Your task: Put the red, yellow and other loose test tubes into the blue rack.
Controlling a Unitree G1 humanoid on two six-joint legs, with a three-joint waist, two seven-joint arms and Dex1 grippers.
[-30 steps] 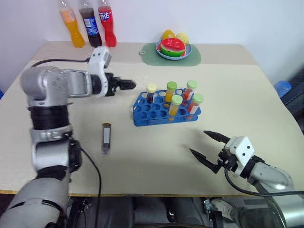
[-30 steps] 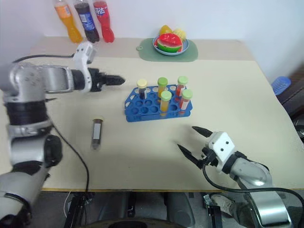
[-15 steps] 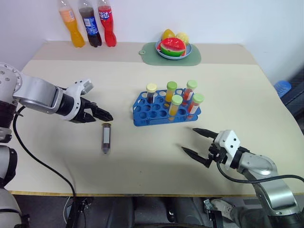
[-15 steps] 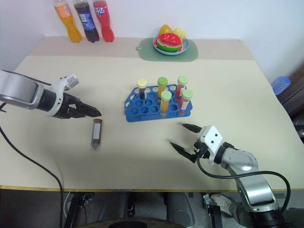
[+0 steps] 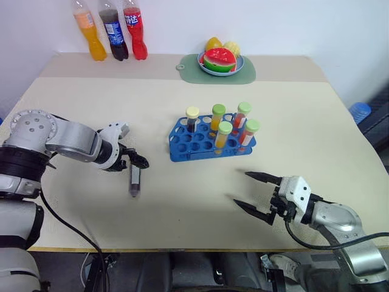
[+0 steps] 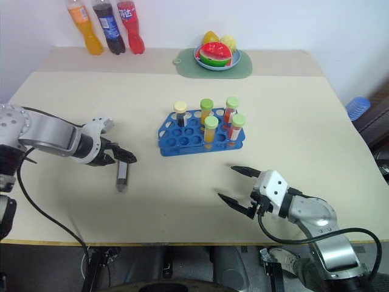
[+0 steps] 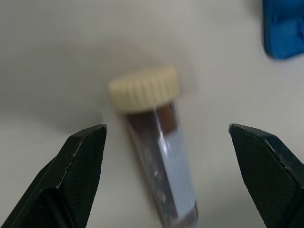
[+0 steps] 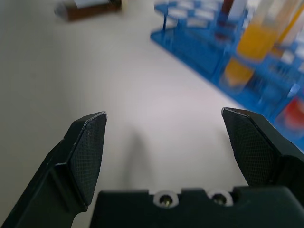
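A loose test tube (image 5: pixel 134 179) with dark brown contents and a cream cap (image 7: pixel 145 89) lies flat on the table, left of the blue rack (image 5: pixel 189 148). My left gripper (image 5: pixel 135 162) hangs open over the tube's cap end, pointing down; in the left wrist view its fingertips (image 7: pixel 88 152) stand wide on either side of the tube, not touching it. The rack holds several upright capped tubes (image 5: pixel 225 135) with yellow, red and dark contents. My right gripper (image 5: pixel 242 188) is open and empty, low over the table in front of the rack (image 8: pixel 209 45).
Three drink bottles (image 5: pixel 110 30) stand at the table's back left. A plate of fruit (image 5: pixel 220 61) on a green mat sits at the back centre. Bare tabletop lies between the loose tube and my right gripper. A blue object (image 5: pixel 360 111) lies beyond the right edge.
My left arm swung down and toward the front from beside the rack to just above the lying tube's cap end. The right gripper shifted slightly, still open. The tube has not moved.
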